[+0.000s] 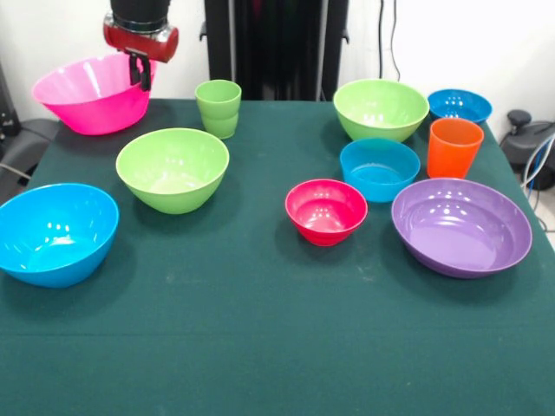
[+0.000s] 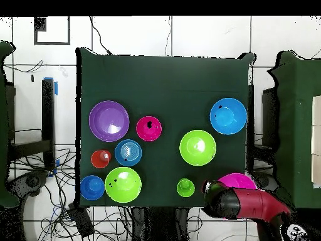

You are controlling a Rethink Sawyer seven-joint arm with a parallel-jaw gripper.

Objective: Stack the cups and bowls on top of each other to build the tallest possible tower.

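Observation:
My gripper [image 1: 140, 78] reaches down at the table's far left corner, its dark fingers closed over the right rim of the big pink bowl [image 1: 87, 95], which sits tilted with that rim raised. From overhead the arm [image 2: 251, 204] covers part of the pink bowl [image 2: 240, 181]. The light green cup [image 1: 218, 108] stands just right of it. One lime bowl [image 1: 173, 169] and a blue bowl [image 1: 56, 232] sit on the left. On the right are a lime bowl [image 1: 380, 108], two blue bowls [image 1: 379, 168] [image 1: 459, 106], the orange cup [image 1: 453, 147], the purple bowl [image 1: 460, 225] and the red-pink bowl [image 1: 326, 211].
All pieces stand apart on the dark green cloth [image 1: 260, 347]; nothing is nested. Cables and dark furniture [image 2: 47, 125] lie beyond the table's sides.

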